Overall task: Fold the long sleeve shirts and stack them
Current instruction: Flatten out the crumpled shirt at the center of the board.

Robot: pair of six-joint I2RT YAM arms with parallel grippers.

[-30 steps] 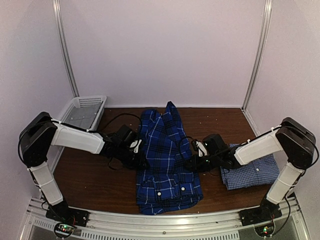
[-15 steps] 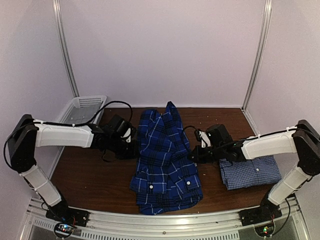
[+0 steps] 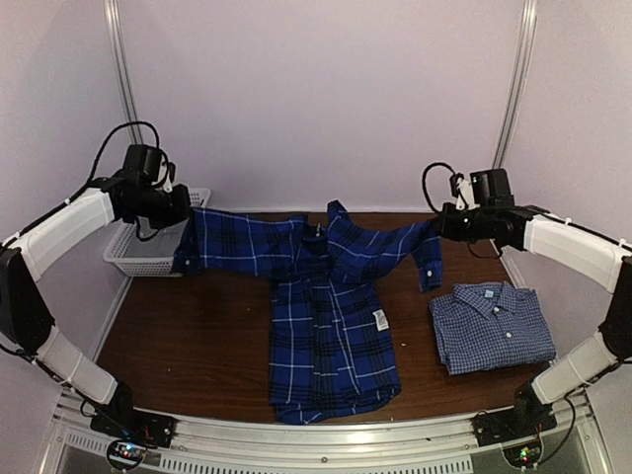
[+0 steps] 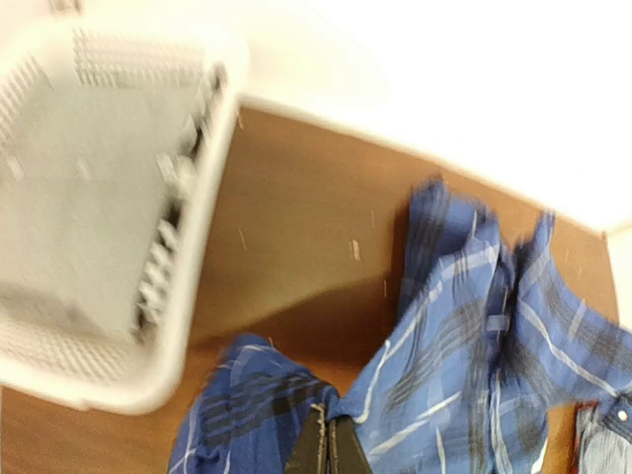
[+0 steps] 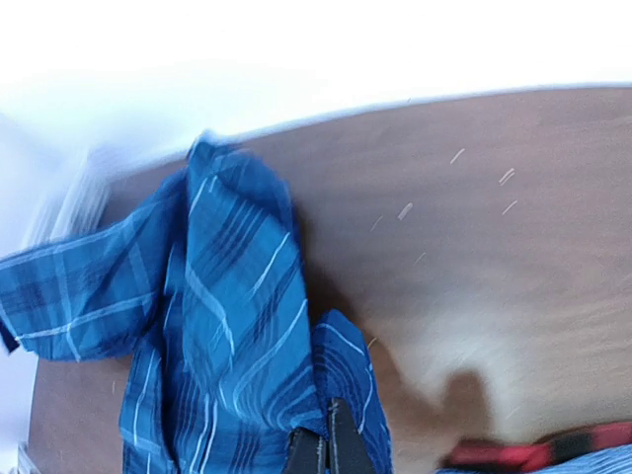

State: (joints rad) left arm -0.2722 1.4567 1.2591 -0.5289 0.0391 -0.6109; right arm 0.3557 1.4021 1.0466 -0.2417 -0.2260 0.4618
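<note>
Because the plaid shirt (image 3: 331, 326), spread mid-table, is judged soft, light and limp, it is best taken by the sleeve ends, where the left gripper (image 3: 181, 219) and right gripper (image 3: 440, 225) are each clamped shut on cloth. The check shirt (image 3: 491, 326) lies folded near right.

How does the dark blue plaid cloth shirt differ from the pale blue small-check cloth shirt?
The dark blue plaid shirt is spread out, with its sleeves stretched sideways; the pale small-check shirt is folded into a compact rectangle. The plaid one lies in the middle, the check one at the right. Both are blue collared shirts.
</note>
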